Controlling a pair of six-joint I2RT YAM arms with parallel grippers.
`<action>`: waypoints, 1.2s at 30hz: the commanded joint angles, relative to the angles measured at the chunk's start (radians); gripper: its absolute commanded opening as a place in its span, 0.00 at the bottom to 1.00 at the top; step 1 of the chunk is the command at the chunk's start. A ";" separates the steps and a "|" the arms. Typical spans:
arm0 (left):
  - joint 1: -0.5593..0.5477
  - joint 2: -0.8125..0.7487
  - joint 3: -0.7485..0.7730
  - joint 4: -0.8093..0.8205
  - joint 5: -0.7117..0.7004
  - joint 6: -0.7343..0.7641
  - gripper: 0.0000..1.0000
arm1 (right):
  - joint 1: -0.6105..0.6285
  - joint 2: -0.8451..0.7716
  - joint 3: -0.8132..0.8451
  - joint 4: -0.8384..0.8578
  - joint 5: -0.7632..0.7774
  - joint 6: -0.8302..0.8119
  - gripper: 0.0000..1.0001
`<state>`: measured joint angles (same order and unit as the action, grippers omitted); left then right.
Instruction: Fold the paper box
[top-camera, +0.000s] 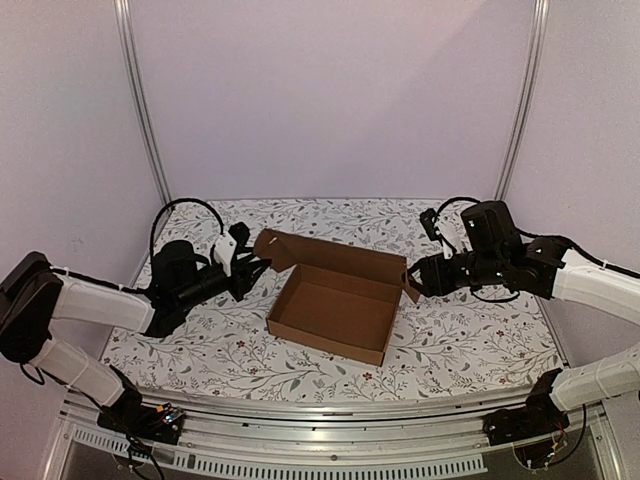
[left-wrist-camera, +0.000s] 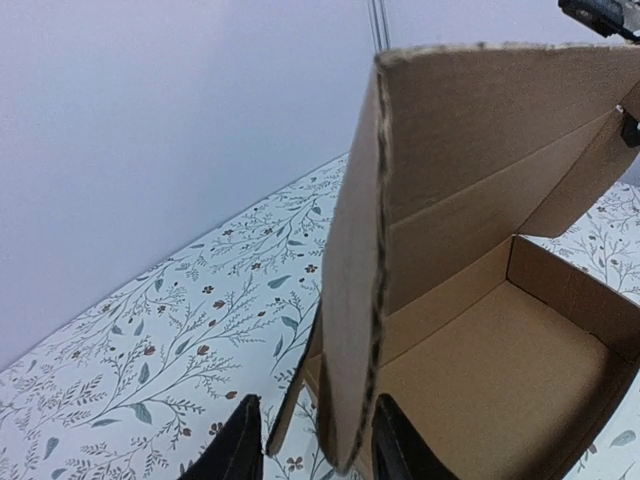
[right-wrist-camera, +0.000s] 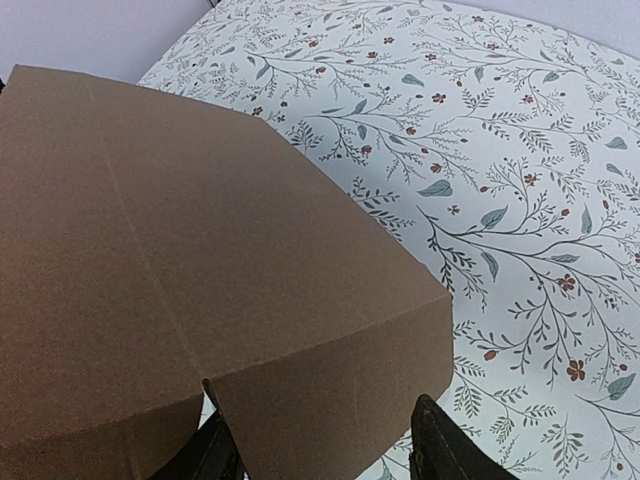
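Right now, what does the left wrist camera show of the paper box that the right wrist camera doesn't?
Only left wrist: the open inside of the paper box, floor and walls, plus a raised flap seen edge-on between the left fingers. Only right wrist: a plain creased outer panel, with the right fingers at the bottom edge. Both: brown cardboard and the floral tablecloth.

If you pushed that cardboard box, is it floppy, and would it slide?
Probably fairly stiff: the paper box has corrugated walls standing by themselves. Likely light, being thin and empty, so a push would probably slide it across the table.
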<state>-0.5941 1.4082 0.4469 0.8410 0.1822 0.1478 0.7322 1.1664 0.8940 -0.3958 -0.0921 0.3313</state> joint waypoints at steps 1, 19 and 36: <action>0.014 0.019 0.019 -0.001 0.011 0.006 0.34 | 0.004 -0.019 0.011 0.000 -0.011 -0.002 0.56; 0.014 0.057 0.025 0.031 -0.025 0.010 0.26 | 0.004 -0.019 0.017 0.004 -0.016 0.003 0.56; 0.016 0.081 0.056 0.038 -0.015 0.015 0.19 | 0.004 -0.025 0.013 0.002 -0.014 0.006 0.56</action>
<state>-0.5922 1.4761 0.4835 0.8627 0.1650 0.1570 0.7322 1.1660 0.8940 -0.3954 -0.0929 0.3321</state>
